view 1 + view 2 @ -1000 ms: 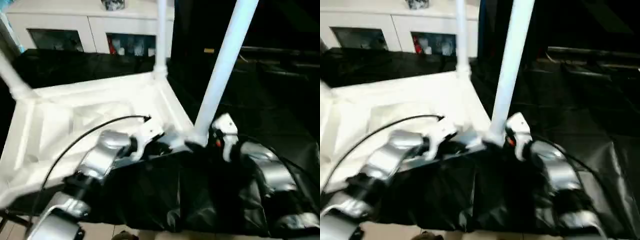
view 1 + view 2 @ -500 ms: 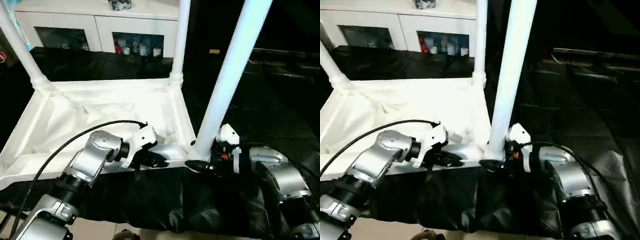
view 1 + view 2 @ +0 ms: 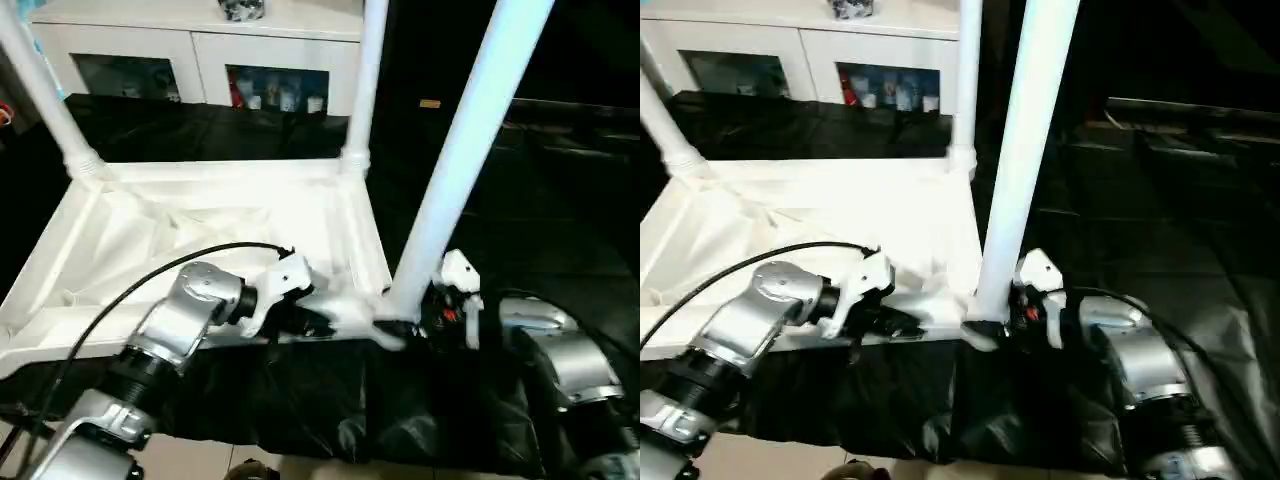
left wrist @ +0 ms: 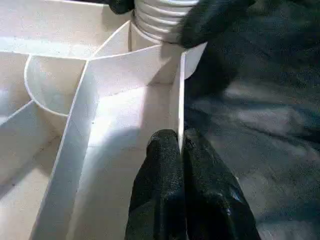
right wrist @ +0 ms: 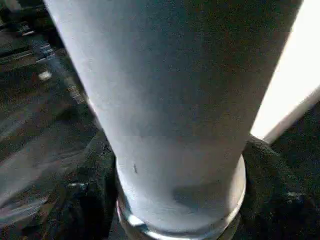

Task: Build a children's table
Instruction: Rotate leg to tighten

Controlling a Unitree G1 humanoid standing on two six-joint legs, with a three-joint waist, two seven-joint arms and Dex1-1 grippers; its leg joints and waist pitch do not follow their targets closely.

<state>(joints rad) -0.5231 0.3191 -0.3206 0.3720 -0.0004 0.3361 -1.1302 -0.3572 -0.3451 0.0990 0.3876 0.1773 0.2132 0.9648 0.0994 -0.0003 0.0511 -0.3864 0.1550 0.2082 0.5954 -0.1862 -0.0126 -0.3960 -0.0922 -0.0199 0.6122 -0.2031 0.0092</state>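
Observation:
The children's table lies upside down on black cloth, its white underside (image 3: 200, 215) facing up with the rim raised. Three white legs stand in corner sockets: the near right leg (image 3: 460, 150), the far right leg (image 3: 368, 80) and the far left leg (image 3: 40, 90). My left gripper (image 4: 180, 142) is shut on the thin front rim wall, close to the near right corner socket. My right gripper (image 3: 400, 325) sits at the foot of the near right leg. One black finger (image 5: 85, 200) lies against each side of the leg's base, just above the socket.
A white cabinet (image 3: 200, 40) with glass doors stands behind the table top. Wrinkled black cloth (image 3: 540, 200) covers the surface to the right and hangs over the front edge. A black cable (image 3: 150, 280) arcs over my left forearm.
The right gripper's fingers have drawn in around the foot of the near right leg. The left gripper stays pinched on the rim. The camera has shifted.

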